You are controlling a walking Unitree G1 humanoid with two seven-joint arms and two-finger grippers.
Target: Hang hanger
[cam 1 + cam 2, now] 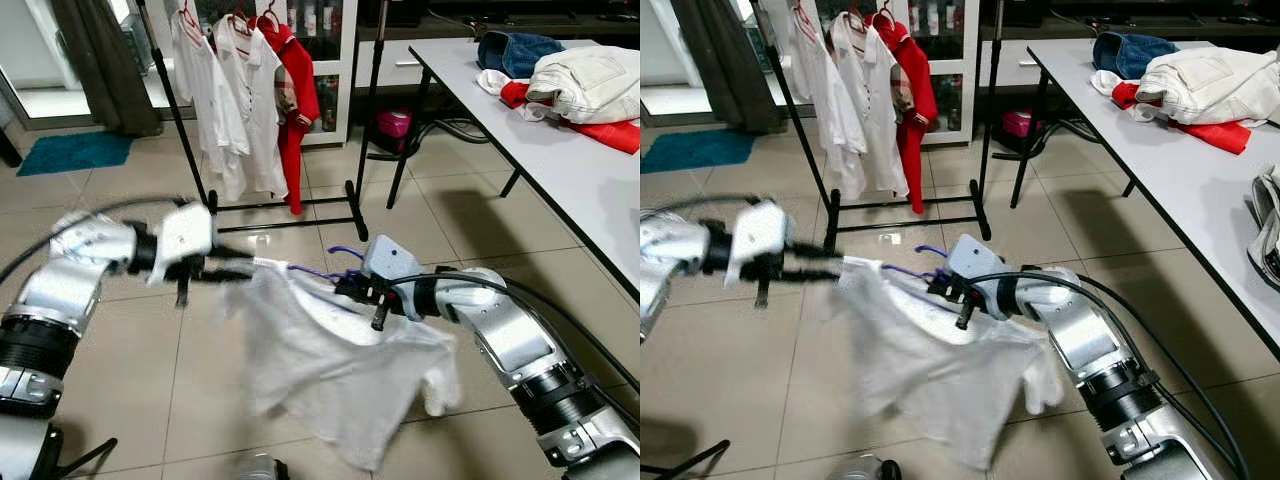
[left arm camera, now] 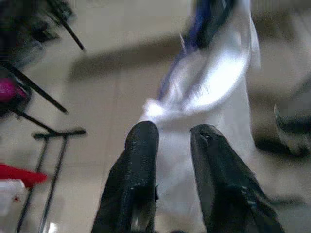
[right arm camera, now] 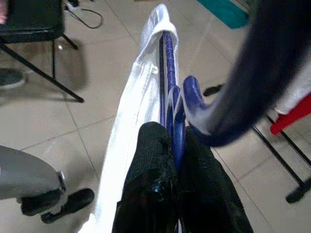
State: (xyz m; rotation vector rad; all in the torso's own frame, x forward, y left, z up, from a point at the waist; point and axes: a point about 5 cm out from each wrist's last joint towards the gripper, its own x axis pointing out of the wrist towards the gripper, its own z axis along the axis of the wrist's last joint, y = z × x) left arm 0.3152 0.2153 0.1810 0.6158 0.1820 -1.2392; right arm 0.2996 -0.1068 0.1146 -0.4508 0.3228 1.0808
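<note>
The white shirt [image 1: 330,360] is already on the purple hanger [image 3: 171,104] and hangs in mid-air above the floor tiles, held by the right arm alone. The right end effector [image 1: 352,287] is clamped on the hanger near its neck; in the right wrist view its two fingers [image 3: 150,179] squeeze the purple bar. The left end effector [image 1: 240,262] is open and holds nothing, just off the shirt's far shoulder end, and in the left wrist view its fingers [image 2: 138,170] stand slightly apart with cloth beyond them. Further off stands the rack [image 1: 285,205], well apart from the shirt, already carrying white and red garments [image 1: 245,100]. To the right, the desk [image 1: 570,165] bears a heap of clothes. Judging by this, dressing the hanger is done; carrying it to the rack and hooking it on remains.
</note>
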